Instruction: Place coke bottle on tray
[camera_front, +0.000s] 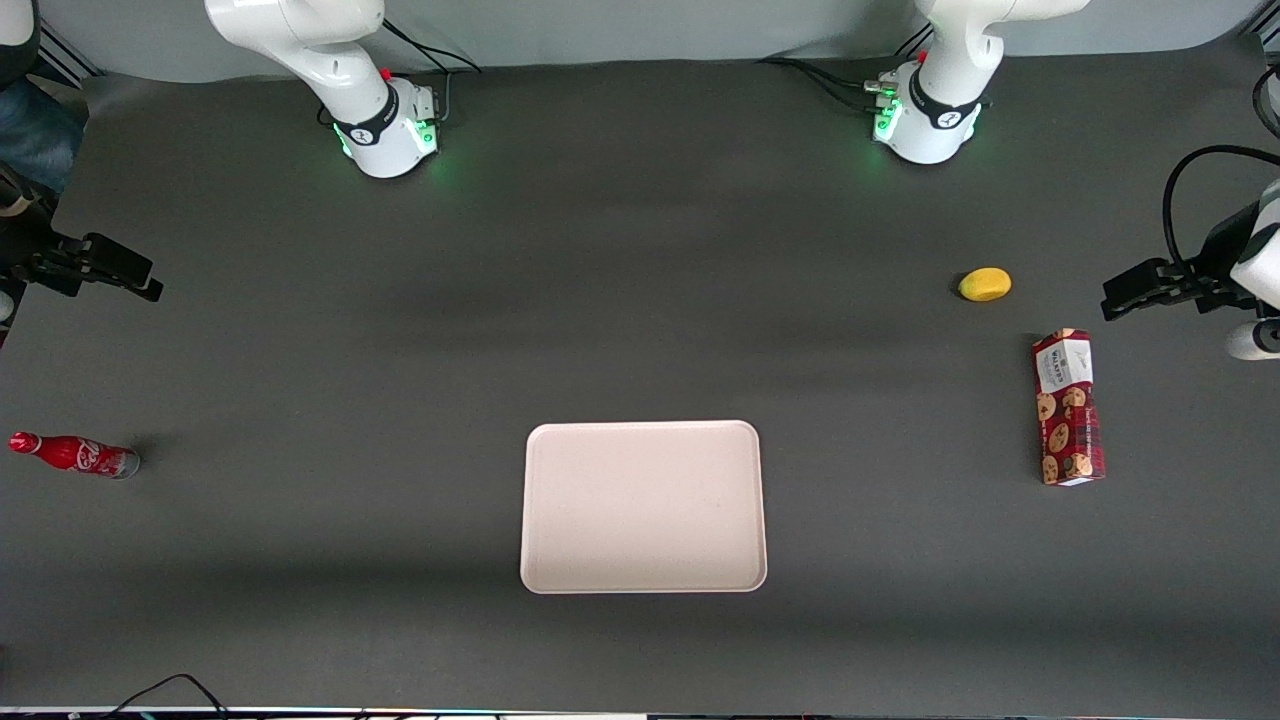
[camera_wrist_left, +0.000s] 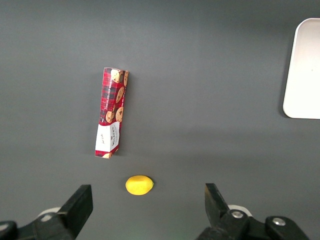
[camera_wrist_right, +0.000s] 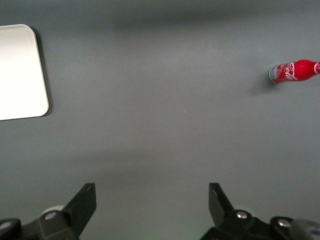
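The coke bottle (camera_front: 74, 455) is small, slim and red with white script. It lies on its side on the dark table at the working arm's end; it also shows in the right wrist view (camera_wrist_right: 293, 71). The pale pinkish-white tray (camera_front: 644, 506) lies flat mid-table, near the front camera, with nothing on it; two rounded corners show in the right wrist view (camera_wrist_right: 22, 72). My gripper (camera_front: 140, 283) hovers high at the working arm's end, farther from the front camera than the bottle and apart from it. In the right wrist view the gripper (camera_wrist_right: 152, 197) is open, nothing between the fingers.
A red patterned cookie box (camera_front: 1068, 407) and a yellow lemon (camera_front: 985, 284) lie toward the parked arm's end of the table; both also show in the left wrist view, the box (camera_wrist_left: 111, 112) and the lemon (camera_wrist_left: 139, 185). Two arm bases stand at the table's back edge.
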